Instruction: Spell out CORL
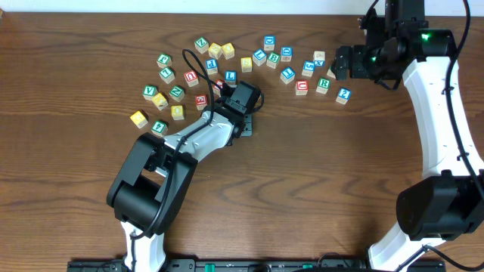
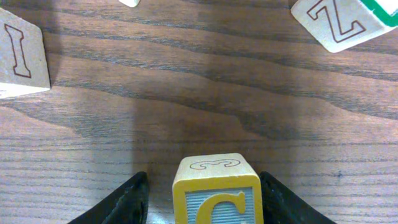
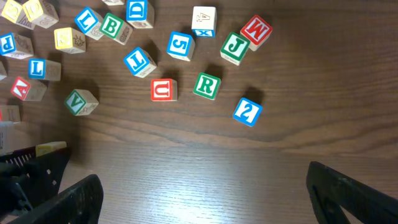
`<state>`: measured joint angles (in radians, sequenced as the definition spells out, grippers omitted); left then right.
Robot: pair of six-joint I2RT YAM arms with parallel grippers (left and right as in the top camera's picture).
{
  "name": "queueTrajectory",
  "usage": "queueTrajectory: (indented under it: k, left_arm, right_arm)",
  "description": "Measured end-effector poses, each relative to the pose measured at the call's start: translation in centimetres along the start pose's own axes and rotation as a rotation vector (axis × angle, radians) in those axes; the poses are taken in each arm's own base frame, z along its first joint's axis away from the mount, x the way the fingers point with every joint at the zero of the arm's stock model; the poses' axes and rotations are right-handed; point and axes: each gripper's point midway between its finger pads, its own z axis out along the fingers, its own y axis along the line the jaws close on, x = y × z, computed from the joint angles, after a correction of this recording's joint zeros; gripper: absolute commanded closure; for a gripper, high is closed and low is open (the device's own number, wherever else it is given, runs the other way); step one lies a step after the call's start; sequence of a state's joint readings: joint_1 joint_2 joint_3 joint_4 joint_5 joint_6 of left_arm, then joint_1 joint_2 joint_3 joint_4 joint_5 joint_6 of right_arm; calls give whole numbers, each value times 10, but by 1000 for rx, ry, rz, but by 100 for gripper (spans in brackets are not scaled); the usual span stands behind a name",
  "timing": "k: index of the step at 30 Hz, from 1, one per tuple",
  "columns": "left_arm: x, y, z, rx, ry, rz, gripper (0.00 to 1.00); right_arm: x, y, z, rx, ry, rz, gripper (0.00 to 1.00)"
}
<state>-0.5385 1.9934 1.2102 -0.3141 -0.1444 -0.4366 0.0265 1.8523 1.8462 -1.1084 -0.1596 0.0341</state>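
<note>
Brown wood table (image 1: 318,181). A yellow C cube (image 2: 217,196) sits inside my left gripper (image 2: 204,180), and I can't tell if it pinches. My right gripper (image 3: 205,196), at two o'clock, gapes wide.

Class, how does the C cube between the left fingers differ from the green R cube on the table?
The C cube shows a yellow letter in a yellow frame; the R cube a white letter on a green face. The C cube sits between the left fingers; the R cube lies free. Both are wooden letter cubes.

stray lettered cubes (image 3: 163,90) — wood table (image 1: 302,181)
</note>
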Motion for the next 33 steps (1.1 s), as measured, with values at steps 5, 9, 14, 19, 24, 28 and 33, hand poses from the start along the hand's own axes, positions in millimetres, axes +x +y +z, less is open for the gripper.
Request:
queueTrajectory:
  k: [5,9,14,19,24,28,33]
  left_arm:
    - [0,0,0,0,0,26,45]
    - [0,0,-1,0,1,41,45]
    - [1,1,-1,-2,4,81,45]
    - [1,1,-2,-2,6,102,45]
    - [1,1,-2,-2,6,116,45]
    - [1,1,-2,-2,5,128,45]
    - [1,1,-2,-2,5,137,45]
  right_arm:
    - [0,0,0,0,0,0,1]
    - [0,0,0,0,0,0,1]
    - [0,0,0,0,0,0,1]
    - [0,0,0,0,0,0,1]
    - [0,0,0,0,0,0,1]
    - [0,0,0,0,0,0,1]
    - [0,0,0,0,1,0,1]
